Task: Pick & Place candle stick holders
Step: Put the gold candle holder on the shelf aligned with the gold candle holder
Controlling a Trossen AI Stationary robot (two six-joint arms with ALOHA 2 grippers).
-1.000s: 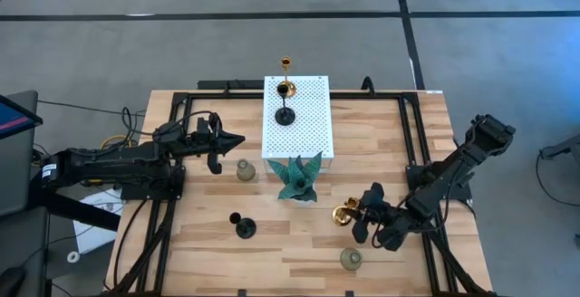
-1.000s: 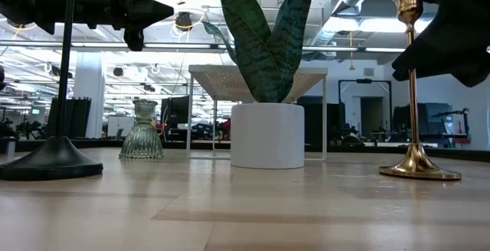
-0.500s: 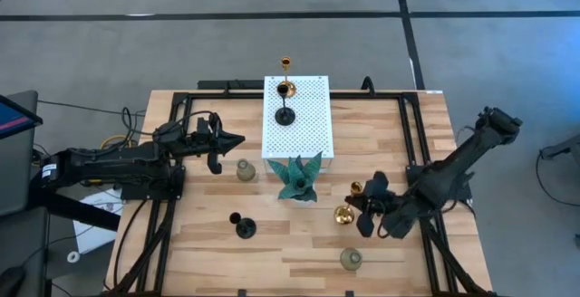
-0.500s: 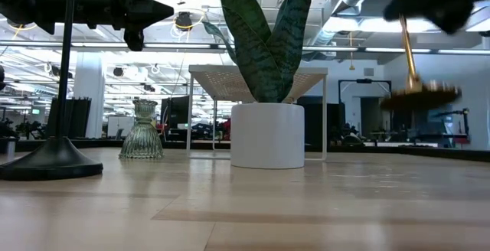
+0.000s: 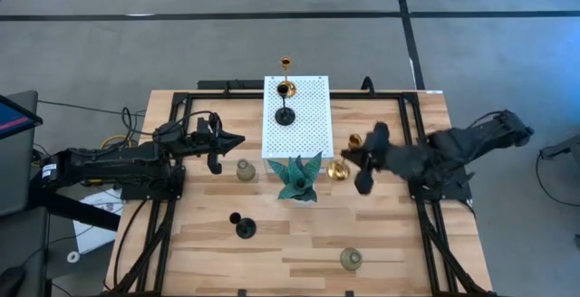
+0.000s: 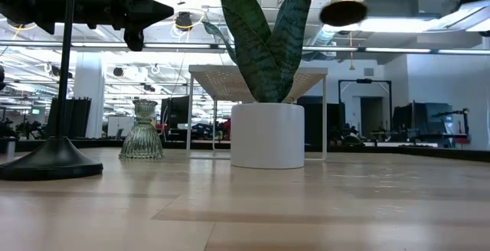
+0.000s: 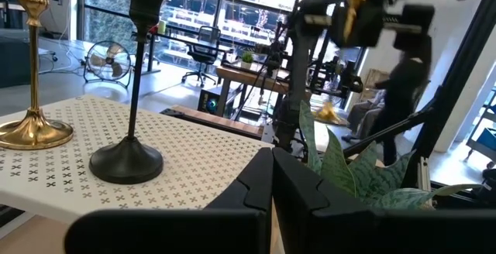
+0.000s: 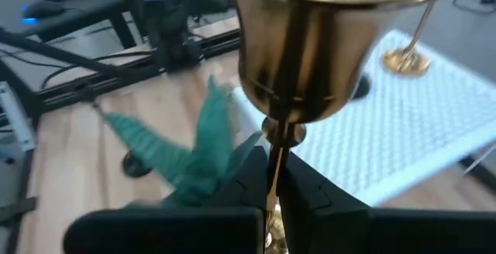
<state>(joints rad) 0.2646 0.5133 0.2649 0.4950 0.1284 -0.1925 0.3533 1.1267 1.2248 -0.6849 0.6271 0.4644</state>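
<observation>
Right gripper (image 5: 361, 158) is clamped on a gold candle stick holder (image 5: 346, 157) by its slim stem, carrying it in the air just to the right of the teal spiky ornament (image 5: 297, 178) and near the right edge of the white perforated stand (image 5: 304, 134). From overhead I see the holder lying tilted, cup toward the far side and round base toward the near-left, so its long axis runs roughly across the gripper's fingers; the low view shows only its base (image 6: 344, 11) high above the table. My right wrist camera looks straight along the stem at the cup (image 8: 310, 45), with the stand beyond it. That stand is the relation I am working on: it lies to the left and slightly far of the held piece, already carrying the other gold holder (image 5: 285, 64) at its far edge and a black holder (image 5: 285, 107) nearer its middle. I judge the right arm, stretched in high from the table's right side, is the nearer one. Left gripper (image 5: 234, 139) waits closed over the table's left side, beside a glassy holder (image 5: 245, 169). One black holder (image 5: 243, 225) and another glassy holder (image 5: 351, 259) stand on the near boards.
</observation>
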